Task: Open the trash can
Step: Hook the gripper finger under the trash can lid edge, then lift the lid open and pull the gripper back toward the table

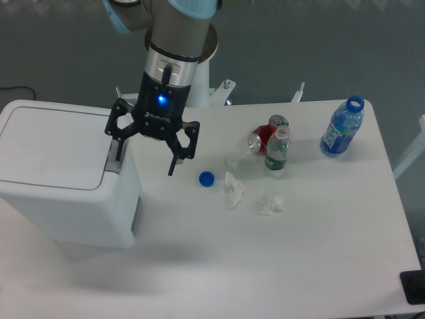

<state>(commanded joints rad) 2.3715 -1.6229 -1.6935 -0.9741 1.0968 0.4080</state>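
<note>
The trash can [63,176] is sitting at the left end of the table [319,266], its flat lid lying shut, with the grey push tab at the lid's right edge. The gripper [146,159] is hanging right at that edge, fingers spread wide and holding nothing; the left finger is pointing down at about the tab, though I cannot tell whether it is touching it, and the right finger is dangling over the tabletop beside the bin.

To my eye this is the approach step, just ahead of the press. The next move is calling for a short, straight push down with that left finger squarely on the tab, so the lid springs up.

The arm is hanging down from above, wrist near vertical, a blue light glowing on it.

Further right a blue bottle cap [206,178], crumpled tissues [234,188], a small bottle [277,151], a red can [263,137] and a blue bottle [342,127] are lying about.
</note>
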